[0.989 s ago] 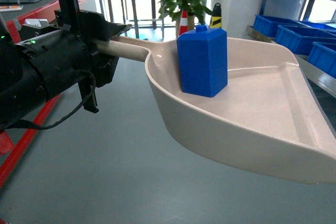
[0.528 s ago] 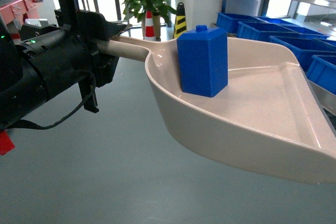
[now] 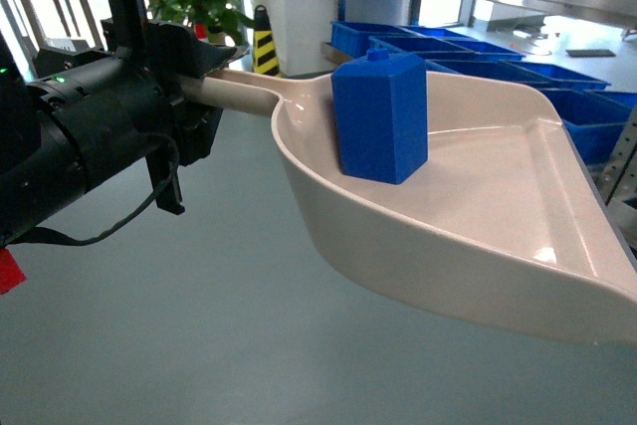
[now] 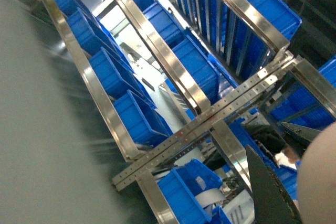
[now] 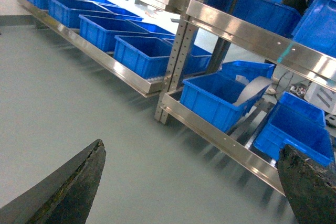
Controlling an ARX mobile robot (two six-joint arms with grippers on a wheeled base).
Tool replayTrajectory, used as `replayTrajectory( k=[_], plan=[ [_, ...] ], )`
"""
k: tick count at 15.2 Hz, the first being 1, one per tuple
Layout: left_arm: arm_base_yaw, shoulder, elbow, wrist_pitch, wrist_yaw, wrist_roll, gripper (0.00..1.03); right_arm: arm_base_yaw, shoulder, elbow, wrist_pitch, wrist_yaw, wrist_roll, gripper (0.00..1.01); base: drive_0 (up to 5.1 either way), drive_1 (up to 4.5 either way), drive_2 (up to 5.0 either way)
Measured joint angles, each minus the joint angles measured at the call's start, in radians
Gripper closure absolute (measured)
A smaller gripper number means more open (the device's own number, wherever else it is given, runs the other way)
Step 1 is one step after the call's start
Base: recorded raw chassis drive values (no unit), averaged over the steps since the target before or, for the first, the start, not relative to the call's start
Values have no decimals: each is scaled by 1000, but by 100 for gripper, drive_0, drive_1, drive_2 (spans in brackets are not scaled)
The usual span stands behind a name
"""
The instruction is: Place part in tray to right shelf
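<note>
While the stainless-steel rack with flat front rails and perforated uprights fills the right of every view, the task stands at its carrying step: the load is held in the air, short of the shelf, over the grey floor. Large blue plastic crates sit in rows on the rack's lower level, and one crate in the nearer bay holds a pale curved sheet.

The large beige plastic dustpan-shaped scoop occupies the centre and right of the head view, roughly level, its straight front lip toward the lower right and its short round handle running left. The left gripper, a black pincer on a black arm, is closed around that handle near its end and carries the scoop's whole weight. The small bright blue plastic block with one round stud on top stands upright inside the scoop, at the rear near the handle's root, against the curved wall, well back from the front lip.

The right gripper shows only two dark fingertips at the lower corners of its wrist view, set wide apart with nothing between them.

The next move, by judgement, calls for bringing the front lip over the shelf's rail at a free spot, keeping the scoop level so the block neither slides nor topples. A tilt toward the lip would be the chief risk.
</note>
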Motion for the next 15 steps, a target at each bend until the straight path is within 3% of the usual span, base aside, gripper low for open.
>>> replayTrajectory(
  k=[15],
  plan=[
    [0,0,0,1,0,0,91,0,0,0,0,0,0,3,-172,-172,-172]
  ],
)
